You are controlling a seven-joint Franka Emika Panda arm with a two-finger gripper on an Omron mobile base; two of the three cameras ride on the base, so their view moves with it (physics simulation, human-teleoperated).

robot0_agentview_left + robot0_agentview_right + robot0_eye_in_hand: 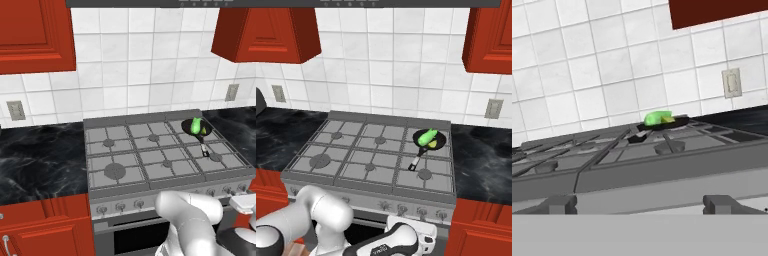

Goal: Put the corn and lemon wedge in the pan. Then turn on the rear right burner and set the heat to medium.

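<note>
The black pan (192, 131) (422, 141) (679, 121) sits on the stove's rear right grate, its pale-tipped handle (415, 162) pointing toward the front. Inside it lie the green corn (196, 123) (428, 134) (656, 118) and, beside it, the small yellow lemon wedge (204, 131) (432, 144) (668, 119). The pan hides the rear right burner. My gripper (428, 234) hangs low in front of the stove's right side, level with the knobs, open and holding nothing. Its fingertips are hidden.
A row of control knobs (401, 209) (559, 204) lines the stove's front panel. The front right burner (215, 157) is bare; a wide-ringed burner (115, 171) sits front left. Black marble counters (40, 160) flank the stove, and red cabinets (491, 35) hang above.
</note>
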